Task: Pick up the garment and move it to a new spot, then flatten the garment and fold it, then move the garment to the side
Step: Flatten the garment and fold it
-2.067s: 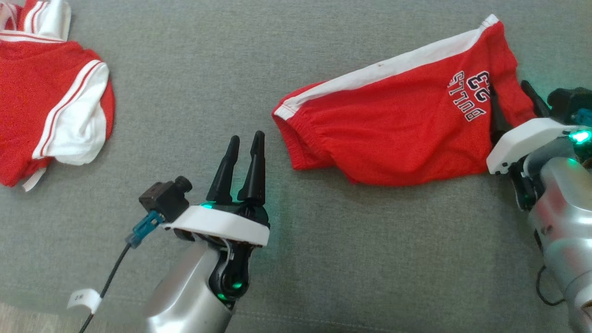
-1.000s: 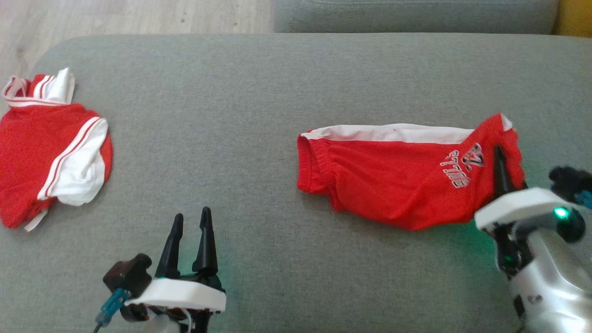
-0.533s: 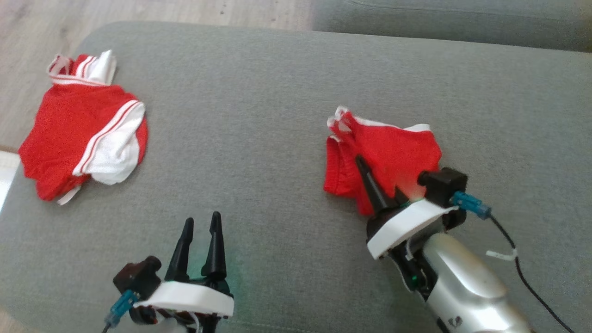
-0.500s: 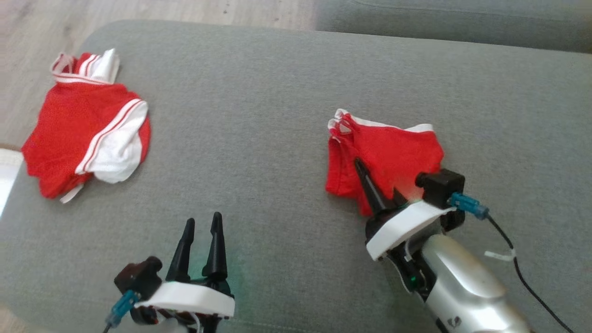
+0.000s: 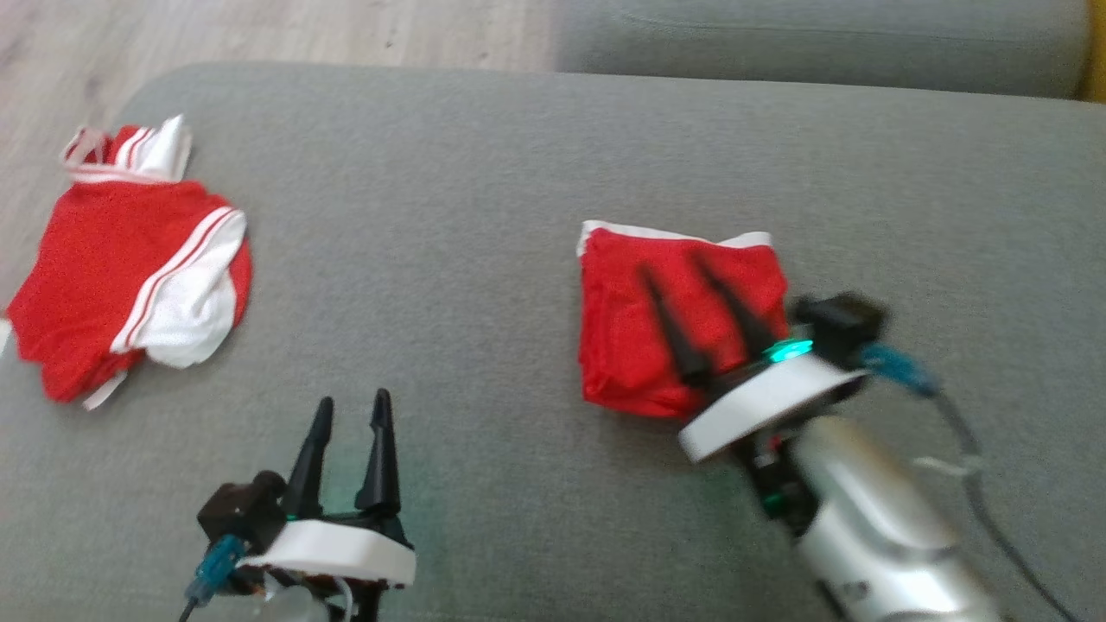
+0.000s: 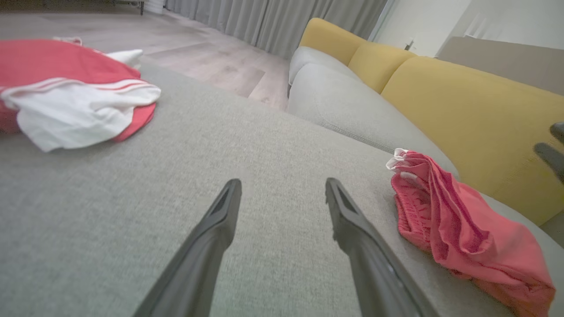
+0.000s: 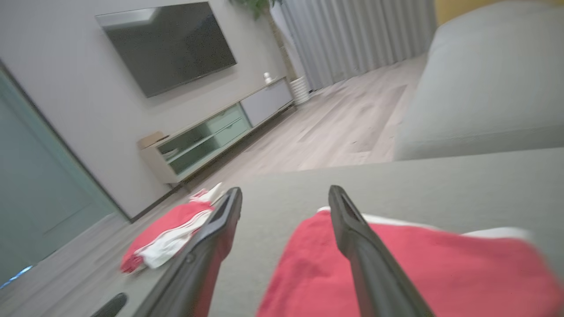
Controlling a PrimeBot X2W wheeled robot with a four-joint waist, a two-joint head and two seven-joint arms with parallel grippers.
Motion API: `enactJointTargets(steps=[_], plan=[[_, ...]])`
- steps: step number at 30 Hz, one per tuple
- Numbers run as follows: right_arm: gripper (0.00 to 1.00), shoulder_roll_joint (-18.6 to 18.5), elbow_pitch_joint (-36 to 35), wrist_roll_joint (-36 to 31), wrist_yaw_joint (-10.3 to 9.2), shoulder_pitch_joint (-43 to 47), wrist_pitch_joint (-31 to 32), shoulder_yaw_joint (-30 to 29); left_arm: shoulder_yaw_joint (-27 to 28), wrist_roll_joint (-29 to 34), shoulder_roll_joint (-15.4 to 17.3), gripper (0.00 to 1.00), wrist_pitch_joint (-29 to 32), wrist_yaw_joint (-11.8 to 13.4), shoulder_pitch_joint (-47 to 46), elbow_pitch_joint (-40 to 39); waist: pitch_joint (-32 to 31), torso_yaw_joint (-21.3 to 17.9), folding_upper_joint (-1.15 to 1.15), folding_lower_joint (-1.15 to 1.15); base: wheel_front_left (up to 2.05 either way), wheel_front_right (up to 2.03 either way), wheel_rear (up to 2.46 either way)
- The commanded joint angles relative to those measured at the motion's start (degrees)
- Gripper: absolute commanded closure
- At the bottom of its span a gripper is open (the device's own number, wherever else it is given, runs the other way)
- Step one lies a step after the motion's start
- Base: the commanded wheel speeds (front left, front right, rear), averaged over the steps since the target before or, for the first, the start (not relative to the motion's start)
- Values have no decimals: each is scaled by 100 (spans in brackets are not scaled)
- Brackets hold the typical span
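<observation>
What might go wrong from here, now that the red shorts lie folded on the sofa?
The open right pincer hangs right over the folded shorts. As it draws back, a finger may snag the cloth and undo the fold. The fold also looks loose and bunched at one end, so gripping it at one spot to move it aside might let it fall open.
</observation>
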Motion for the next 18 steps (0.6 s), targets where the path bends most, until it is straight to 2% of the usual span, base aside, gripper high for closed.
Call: enactJointTargets(steps=[1, 6, 9, 13, 18], plan=[[0, -62, -201, -173, -4, 77, -63, -201, 275, 143, 10, 0, -29, 9, -188, -170, -79, -144, 0, 0, 0, 0, 0], [0, -55, -228, -1090, -4, 493, -63, -1493, 686, 910, 10, 0, -29, 15, -116, -287, -193, -385, 0, 0, 0, 0, 0], [0, 20, -214, -1541, -4, 749, -63, -2019, 809, 1320, 10, 0, -29, 79, -19, -381, -271, -489, 0, 0, 0, 0, 0], [0, 117, -154, -1896, -4, 1110, -63, -2436, 848, 1632, 10, 0, -29, 202, 187, -471, -431, -593, 0, 0, 0, 0, 0], [0, 179, -37, -2077, -4, 1471, -63, -2603, 757, 1758, 10, 0, -29, 317, 519, -578, -552, -691, 0, 0, 0, 0, 0]])
